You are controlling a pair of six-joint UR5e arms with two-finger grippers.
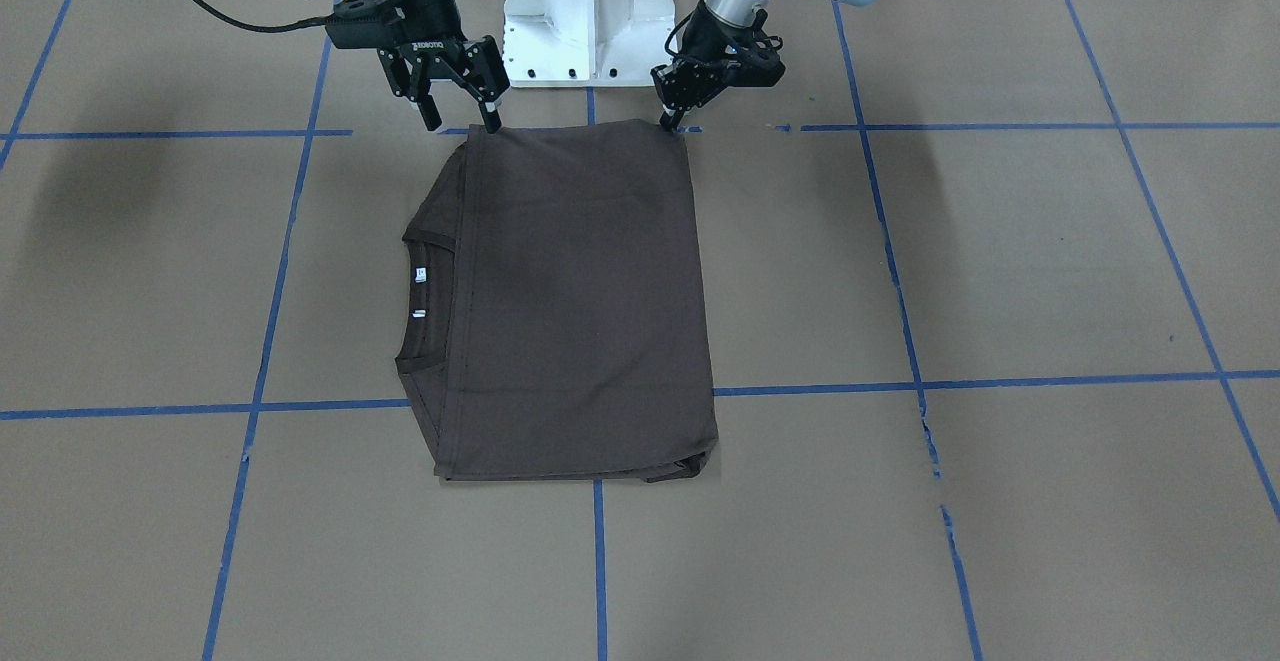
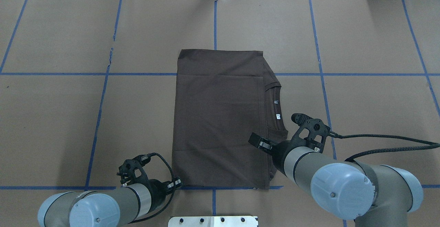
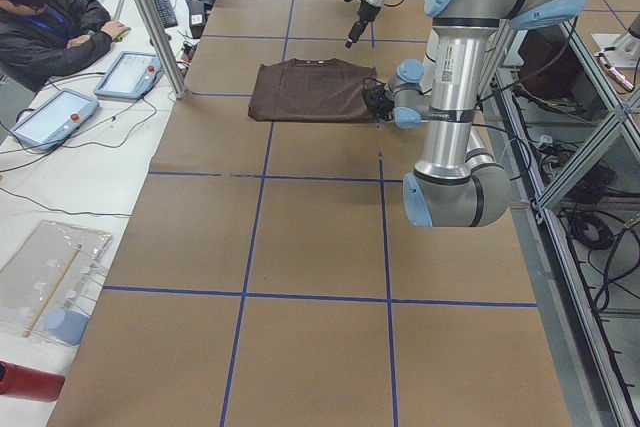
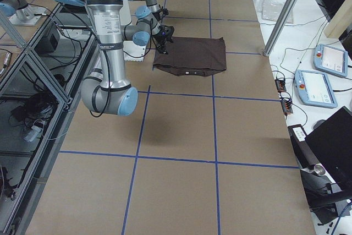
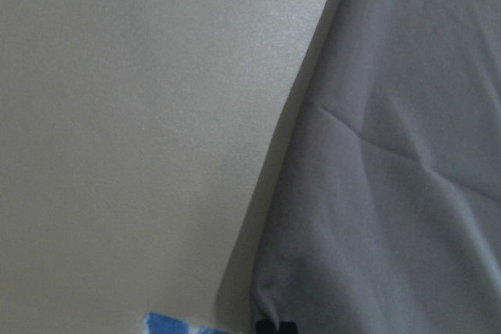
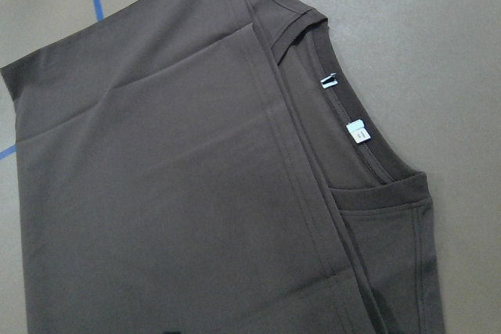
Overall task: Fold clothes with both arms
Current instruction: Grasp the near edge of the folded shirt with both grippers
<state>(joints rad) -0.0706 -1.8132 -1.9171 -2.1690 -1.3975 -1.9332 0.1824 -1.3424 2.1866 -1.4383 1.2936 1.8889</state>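
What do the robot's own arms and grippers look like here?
The left arm and right arm are silver-grey tubes with light blue joint caps. The left gripper and right gripper are black, with linkage jaws and black cables looped alongside; the right gripper's body carries small white lettering.

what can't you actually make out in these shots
- How much of the T-shirt corner the left gripper pinches: its tips are cut off by the bottom edge of the left wrist view.
- Print on the neck label: too small, even in the right wrist view.
- The chest area: covered by the folded-over layer in every view.
- The right gripper: out of frame in its own wrist view.
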